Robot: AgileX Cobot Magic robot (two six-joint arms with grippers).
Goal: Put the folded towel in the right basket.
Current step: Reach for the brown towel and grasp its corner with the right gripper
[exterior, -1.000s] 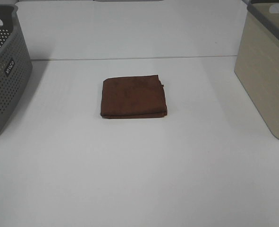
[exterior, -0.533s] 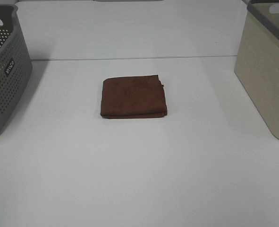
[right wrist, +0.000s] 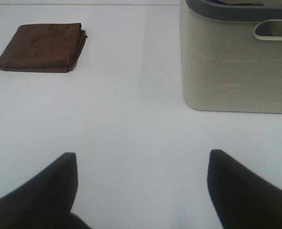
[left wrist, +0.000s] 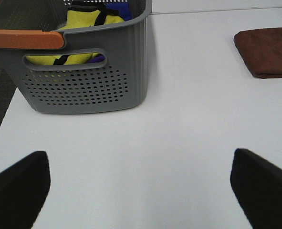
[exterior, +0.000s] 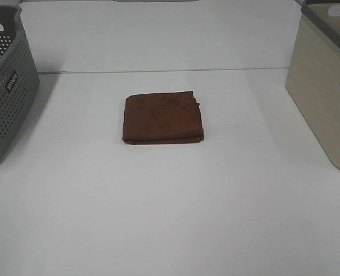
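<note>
Folded towel: you have the reddish-brown folded towel (exterior: 163, 118) lying flat near the middle of the white table (exterior: 170, 218), between the two baskets and well apart from both. Nothing touches it.
Right basket: your target is the beige solid-walled basket (exterior: 325, 92) with the dark grey rim, standing at the right edge of the table; its inside cannot be seen from here.
Grey perforated basket: leave the grey perforated basket (left wrist: 86, 71) on the left alone; it already holds yellow and blue cloth (left wrist: 90, 19).
Right gripper: your right gripper (right wrist: 141, 191) hangs over bare table with its fingers spread wide and nothing between them; the towel is off to one side, ahead of it.
Left gripper: your left gripper (left wrist: 141, 191) is likewise spread and empty, near the grey basket.
Handling: expect a light, soft, limp pad of several layers; it will likely sag and may unfold if you catch only the top layer.
Where to grip: judge the stacked edges on the side nearest the right basket as the best hold; pinch through all the layers there, pressing down to the table.
Risk: a shallow pinch could peel off one layer.
</note>
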